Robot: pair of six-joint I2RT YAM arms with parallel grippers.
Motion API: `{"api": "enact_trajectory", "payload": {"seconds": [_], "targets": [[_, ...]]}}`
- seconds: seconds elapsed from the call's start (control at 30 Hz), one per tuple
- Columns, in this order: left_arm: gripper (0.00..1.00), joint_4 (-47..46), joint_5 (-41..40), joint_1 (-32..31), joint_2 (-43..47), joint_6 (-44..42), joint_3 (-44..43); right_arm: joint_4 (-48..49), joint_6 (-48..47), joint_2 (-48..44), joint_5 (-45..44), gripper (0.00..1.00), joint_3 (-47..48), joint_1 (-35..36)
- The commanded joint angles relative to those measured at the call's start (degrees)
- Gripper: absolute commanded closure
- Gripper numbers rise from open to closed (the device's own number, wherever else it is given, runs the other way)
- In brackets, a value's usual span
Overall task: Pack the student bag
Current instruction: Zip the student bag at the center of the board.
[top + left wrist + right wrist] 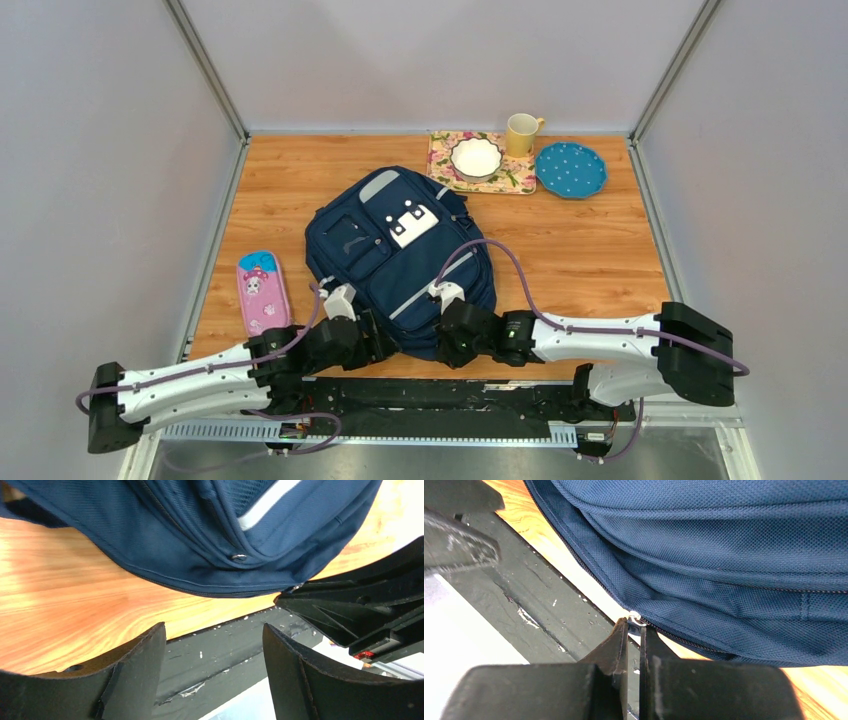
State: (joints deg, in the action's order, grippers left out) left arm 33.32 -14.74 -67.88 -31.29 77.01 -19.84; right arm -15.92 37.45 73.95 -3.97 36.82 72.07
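At the near edge of the worktop point(580, 250) lies the student bag point(400, 260), zipped. Its zip pull point(636, 616) is pinched in the right pincer point(634, 627); the left pincer point(214, 645) gapes wide, empty, beside the fabric. Unzipping seems in hand: next, draw the pull along its track.

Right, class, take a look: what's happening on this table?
Two robot arms are working at the near edge of the student bag, which lies flat on the table. The right claw is shut on a small metal zipper pull at the bag's seam. The left claw hangs open beside it, holding nothing. The pink pencil case lies left of the bag, not yet packed.
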Motion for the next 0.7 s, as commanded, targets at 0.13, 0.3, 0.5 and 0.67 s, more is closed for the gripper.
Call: {"api": "enact_trajectory", "payload": {"seconds": [0.13,0.3,0.5,0.67], "targets": [[0.22,-19.9,-6.7,-5.0,-6.1,6.6,2.8,4.2,0.8,-1.4,0.4,1.0,1.8,-0.1],[0.22,-24.3,-8.2,-4.9,-9.6,8.3,4.6,4.6,1.0,-1.5,1.2,1.0,1.4,0.0],[0.22,-26.1,-5.9,-4.9,-12.0,11.0,7.0,4.7,0.6,-1.6,1.9,1.0,1.1,0.1],[0.23,-28.8,-5.3,-5.0,-12.4,13.5,8.8,4.8,0.0,-1.6,2.0,1.0,1.1,0.0]]}}
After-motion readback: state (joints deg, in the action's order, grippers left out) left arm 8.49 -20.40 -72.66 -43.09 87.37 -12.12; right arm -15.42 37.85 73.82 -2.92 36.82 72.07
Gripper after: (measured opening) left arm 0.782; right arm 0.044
